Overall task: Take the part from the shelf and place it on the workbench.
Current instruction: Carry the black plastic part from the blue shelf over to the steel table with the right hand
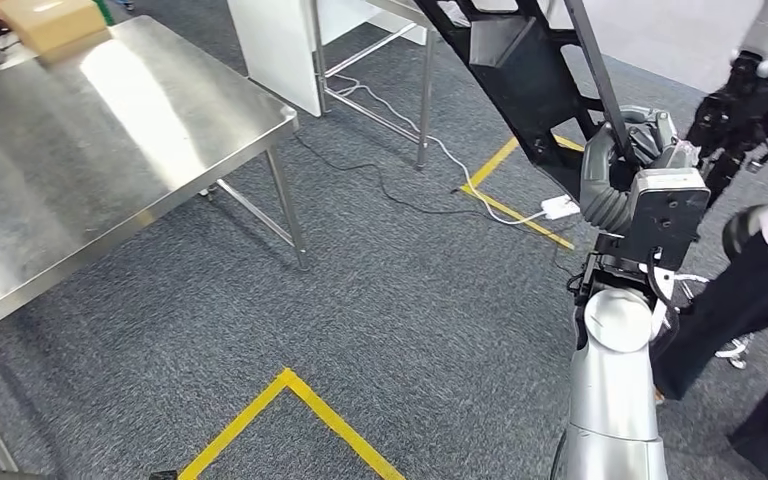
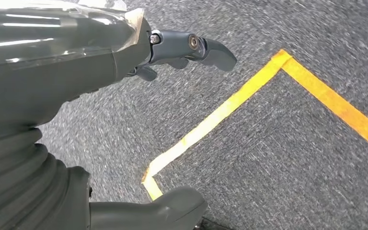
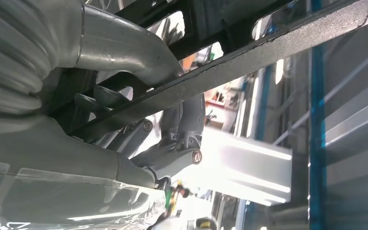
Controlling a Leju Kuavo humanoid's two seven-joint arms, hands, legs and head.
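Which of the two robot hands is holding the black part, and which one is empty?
The right hand grips the large black openwork metal part, fingers wrapped around its bar. The left hand hangs empty above the grey carpet.

Silver arm, grey ribbed wrist cover, dark fingers.
The right robot hand (image 1: 632,150) has a black box behind it; the left robot hand (image 2: 124,62) shows round screws.

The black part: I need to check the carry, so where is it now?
The black openwork frame part is at the upper right of the head view, gripped by the right hand, above the carpet, right of the steel workbench.
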